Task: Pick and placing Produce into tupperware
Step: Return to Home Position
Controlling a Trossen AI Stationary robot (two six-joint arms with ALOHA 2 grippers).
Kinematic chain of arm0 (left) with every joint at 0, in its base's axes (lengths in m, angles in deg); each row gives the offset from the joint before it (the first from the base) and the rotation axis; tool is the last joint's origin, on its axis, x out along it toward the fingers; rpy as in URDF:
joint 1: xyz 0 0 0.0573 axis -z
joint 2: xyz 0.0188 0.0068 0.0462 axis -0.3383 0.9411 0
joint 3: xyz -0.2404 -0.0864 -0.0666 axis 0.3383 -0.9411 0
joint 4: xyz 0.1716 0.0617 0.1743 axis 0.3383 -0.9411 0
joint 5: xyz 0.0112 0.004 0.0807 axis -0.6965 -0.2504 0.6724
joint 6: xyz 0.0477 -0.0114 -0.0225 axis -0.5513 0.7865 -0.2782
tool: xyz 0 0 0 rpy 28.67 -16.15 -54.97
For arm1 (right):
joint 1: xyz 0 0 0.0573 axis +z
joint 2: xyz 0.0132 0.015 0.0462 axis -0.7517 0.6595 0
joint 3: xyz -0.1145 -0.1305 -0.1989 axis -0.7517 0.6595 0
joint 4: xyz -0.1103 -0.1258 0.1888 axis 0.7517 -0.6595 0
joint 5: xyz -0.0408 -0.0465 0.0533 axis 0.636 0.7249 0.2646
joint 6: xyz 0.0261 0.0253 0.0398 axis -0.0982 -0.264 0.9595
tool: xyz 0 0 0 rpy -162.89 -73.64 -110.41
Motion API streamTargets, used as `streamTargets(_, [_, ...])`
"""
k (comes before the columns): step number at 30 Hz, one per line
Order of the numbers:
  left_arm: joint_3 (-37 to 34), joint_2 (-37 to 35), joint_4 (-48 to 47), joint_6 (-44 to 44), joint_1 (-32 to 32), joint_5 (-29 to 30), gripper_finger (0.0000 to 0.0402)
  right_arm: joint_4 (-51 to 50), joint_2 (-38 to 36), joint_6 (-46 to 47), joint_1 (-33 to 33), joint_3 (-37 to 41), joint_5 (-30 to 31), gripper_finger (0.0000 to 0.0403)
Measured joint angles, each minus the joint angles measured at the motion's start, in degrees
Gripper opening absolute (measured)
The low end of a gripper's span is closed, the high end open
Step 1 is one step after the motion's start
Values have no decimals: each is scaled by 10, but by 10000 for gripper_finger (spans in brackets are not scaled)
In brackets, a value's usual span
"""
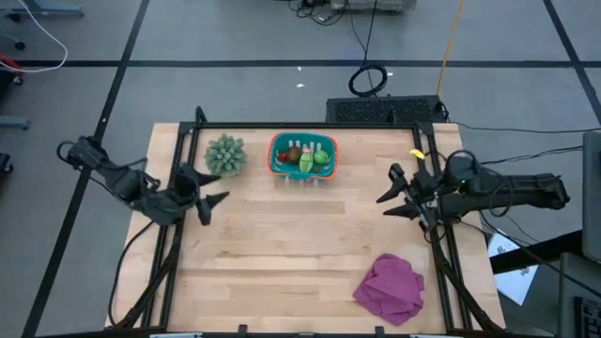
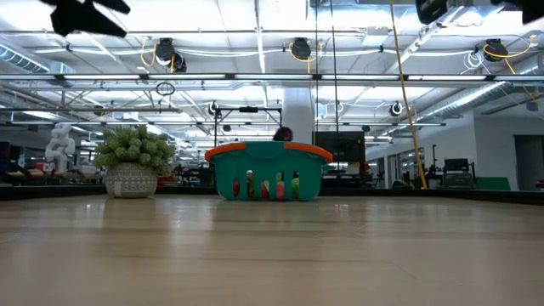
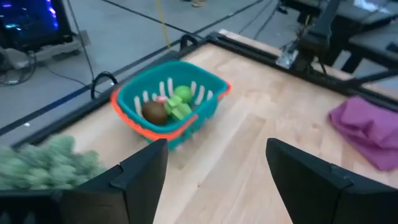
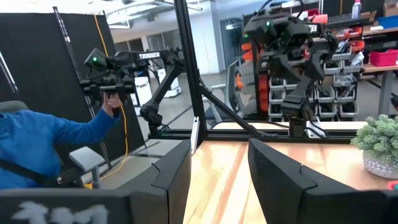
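Left hand (image 1: 216, 188): at the left edge of the tabletop (image 1: 300, 244), raised off the wood, fingers spread and released, nothing between them. It sits near the spiky plant (image 1: 225, 155).

Right hand (image 1: 385, 205): opposite, at the right edge, also lifted, fingers apart and empty, aimed inward across the boards.

Tupperware (image 1: 274, 156): between the two hands but farther back, near the far edge, just beside the plant and well apart from either hand. It stands level on its base with the opening facing up. Long axis runs left to right, parallel to the far edge of the tabletop.

Produce (image 1: 305, 158): heaped inside the tupperware. The left wrist view shows the brown oval (image 3: 154, 112) touching a light-green piece (image 3: 180, 99). The red pieces are too small to count.

Magenta cloth (image 1: 390, 286): crumpled at the near right corner, apart from everything.

Progress: no produce shows outside the tupperware, so the placing looks complete. Likely all that is left is parking both arms.
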Motion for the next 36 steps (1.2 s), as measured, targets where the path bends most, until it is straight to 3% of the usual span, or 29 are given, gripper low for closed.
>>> streamTargets(8, [-90, 2, 121, -14, 23, -5, 274, 117, -3, 14, 1, 95, -1, 151])
streamTargets(19, [-182, 1, 179, 29, 39, 26, 274, 250, -6, 17, -4, 181, -1, 151])
streamTargets(31, [-232, -71, 211, -31, 24, 45, 274, 205, -34, 15, -98, 189, -2, 151])
streamTargets(36, [-258, -122, 209, -52, 17, 45, 273, 202, -41, 30, -152, 189, -79, 151])
